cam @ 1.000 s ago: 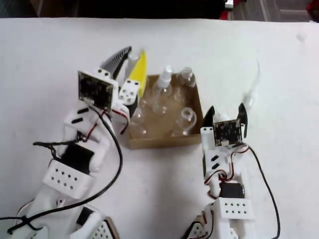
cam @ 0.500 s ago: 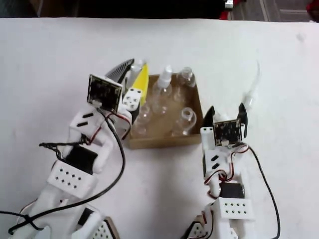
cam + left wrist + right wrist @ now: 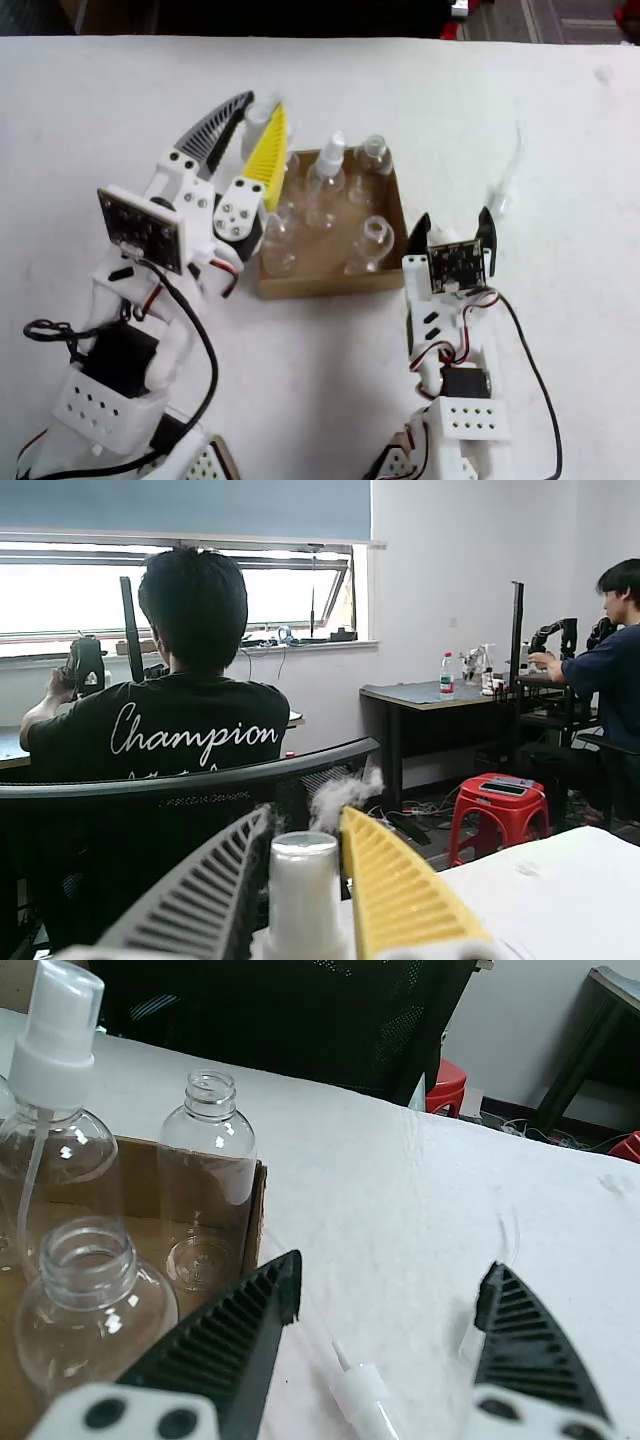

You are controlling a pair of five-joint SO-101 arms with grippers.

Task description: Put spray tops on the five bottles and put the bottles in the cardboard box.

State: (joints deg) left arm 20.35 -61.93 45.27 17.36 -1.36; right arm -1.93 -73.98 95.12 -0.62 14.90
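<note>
Left claw (image 3: 263, 102) clamps a spray top (image 3: 303, 885) just beside the cardboard box (image 3: 320, 285); right claw (image 3: 452, 216) gapes.

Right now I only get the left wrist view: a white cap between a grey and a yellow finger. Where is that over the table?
Observer: The left gripper holds that white spray top by the far left corner of the cardboard box.
Operator: Anything in the box?
Observer: Clear bottles; the capped bottle stands in the back row, two open bottles along the right wall.
Operator: And the other arm?
Observer: The right gripper is open beside the box, a loose spray top on the table ahead of it.
</note>
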